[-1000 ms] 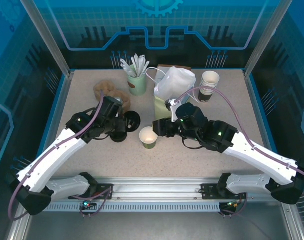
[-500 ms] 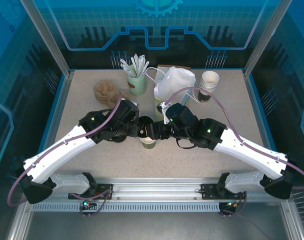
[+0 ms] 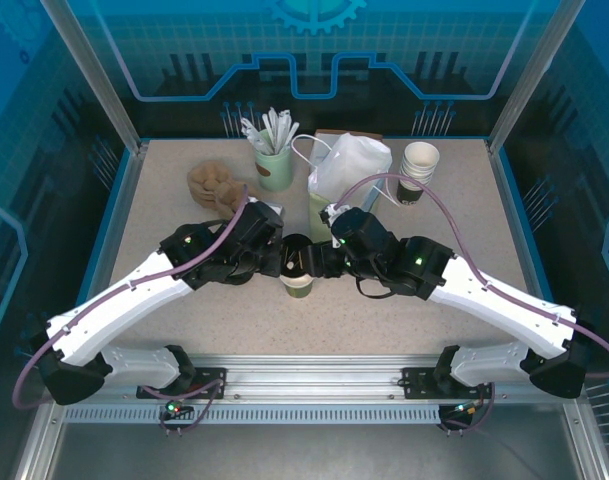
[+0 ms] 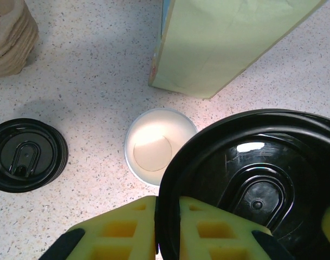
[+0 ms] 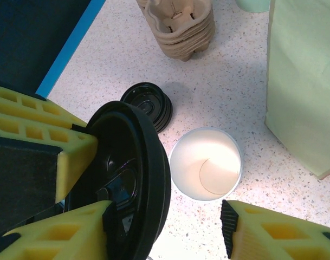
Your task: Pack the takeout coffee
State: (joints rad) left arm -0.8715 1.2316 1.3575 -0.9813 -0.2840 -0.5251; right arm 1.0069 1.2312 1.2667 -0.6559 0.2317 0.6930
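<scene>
The left gripper is pinching the black lid by its rim, holding it tilted well above the open coffee cup, which is standing on the table right in front of the paper bag (pale green, both of them); the right gripper is hovering alongside, jaws apart

Your table: speckled beige top, blue rim.

Standing directly on it:
- takeout coffee cup, upright, mouth open, near mid-table
- pale green paper bag, upright, just beyond the cup and not touching it
- stack of black lids, left of the cup and apart from it
- stack of brown pulp carriers, further back on the left
- mint-green cup of white stirrers, far side, left of the bag
- stack of white-and-black cups, right of the bag
</scene>
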